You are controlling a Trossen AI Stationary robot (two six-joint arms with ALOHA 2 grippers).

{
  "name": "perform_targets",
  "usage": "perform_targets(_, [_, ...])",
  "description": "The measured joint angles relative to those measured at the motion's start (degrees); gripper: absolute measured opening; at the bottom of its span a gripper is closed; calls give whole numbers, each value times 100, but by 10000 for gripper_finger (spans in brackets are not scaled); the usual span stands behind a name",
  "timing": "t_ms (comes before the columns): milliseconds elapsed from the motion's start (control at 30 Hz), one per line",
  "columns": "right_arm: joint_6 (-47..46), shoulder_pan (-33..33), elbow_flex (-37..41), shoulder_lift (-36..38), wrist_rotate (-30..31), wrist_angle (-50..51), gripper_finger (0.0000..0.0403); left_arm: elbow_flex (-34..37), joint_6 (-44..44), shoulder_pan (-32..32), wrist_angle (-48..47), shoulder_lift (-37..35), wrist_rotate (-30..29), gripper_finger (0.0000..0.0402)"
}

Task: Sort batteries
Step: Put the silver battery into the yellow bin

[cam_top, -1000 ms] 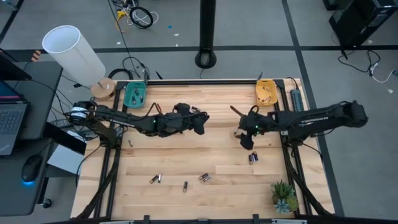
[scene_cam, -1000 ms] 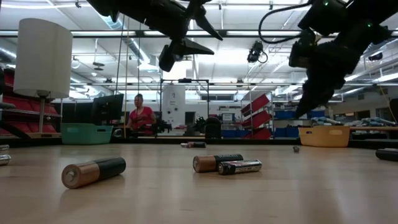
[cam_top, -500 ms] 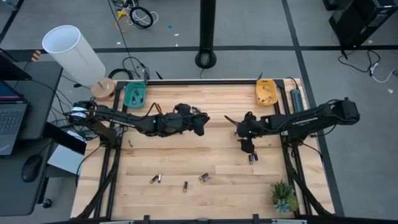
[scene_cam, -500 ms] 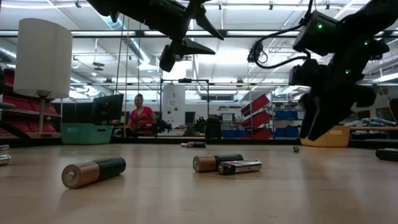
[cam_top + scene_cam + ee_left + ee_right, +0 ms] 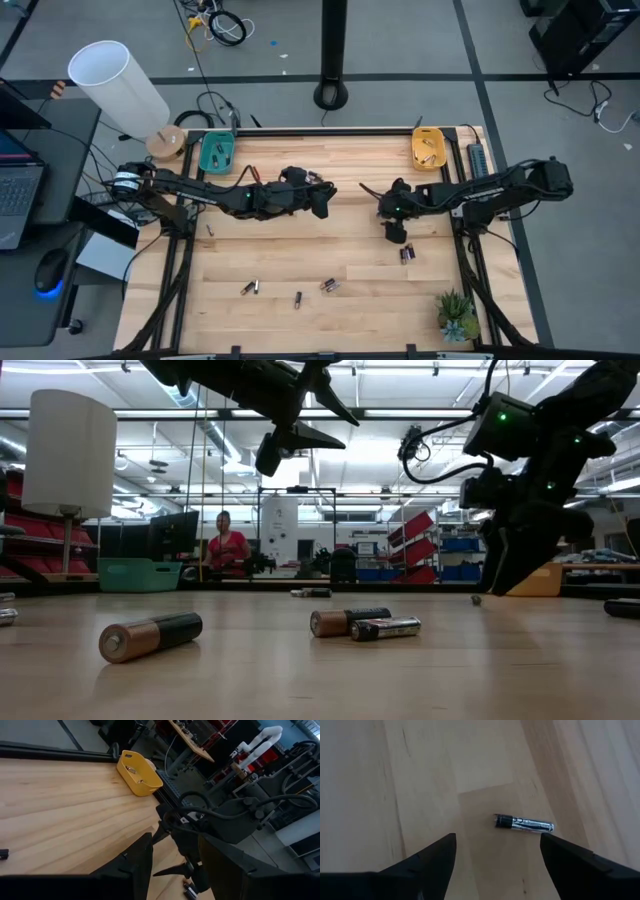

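Note:
A slim dark battery (image 5: 524, 824) lies flat on the wood, just ahead of my right gripper (image 5: 497, 865) and between the lines of its open fingers, untouched. That gripper (image 5: 394, 234) slants down low over the table's right half. A pair of batteries (image 5: 407, 254) lies just nearer the front edge. More batteries (image 5: 248, 288), (image 5: 298, 298), (image 5: 329, 285) lie along the near side; the low view shows them up close (image 5: 150, 635), (image 5: 365, 623). My left gripper (image 5: 322, 196) hangs open in the air above the table's middle (image 5: 335, 422), holding nothing.
A teal tray (image 5: 217, 153) sits at the far left corner and an orange tray (image 5: 428, 148) at the far right, each with small items inside. A potted plant (image 5: 457, 315) stands at the near right corner. A white lamp (image 5: 115, 85) stands off the far left.
My right gripper has come down closer to the table top and rolled a little about its own axis, its fingers staying open. The batteries have not moved.

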State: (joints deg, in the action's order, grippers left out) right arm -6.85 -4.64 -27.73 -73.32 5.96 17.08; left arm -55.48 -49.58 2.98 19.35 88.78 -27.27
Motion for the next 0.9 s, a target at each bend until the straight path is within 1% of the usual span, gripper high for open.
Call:
perform_targets(267, [72, -77, 0, 20, -90, 42, 269, 0, 3, 0, -36, 1, -26, 172])
perform_targets(500, [-942, -420, 0, 20, -124, -103, 266, 0, -4, 0, -124, 1, -28, 172])
perform_targets(700, [-1195, -661, 0, 20, -466, -191, 284, 0, -9, 0, -124, 1, -30, 172])
perform_targets(800, [-1736, -831, 0, 20, -644, -205, 299, 0, -11, 0, -124, 1, -31, 172])
perform_targets(900, [-2225, -892, 0, 20, -617, -203, 308, 0, -11, 0, -119, 1, -31, 172])
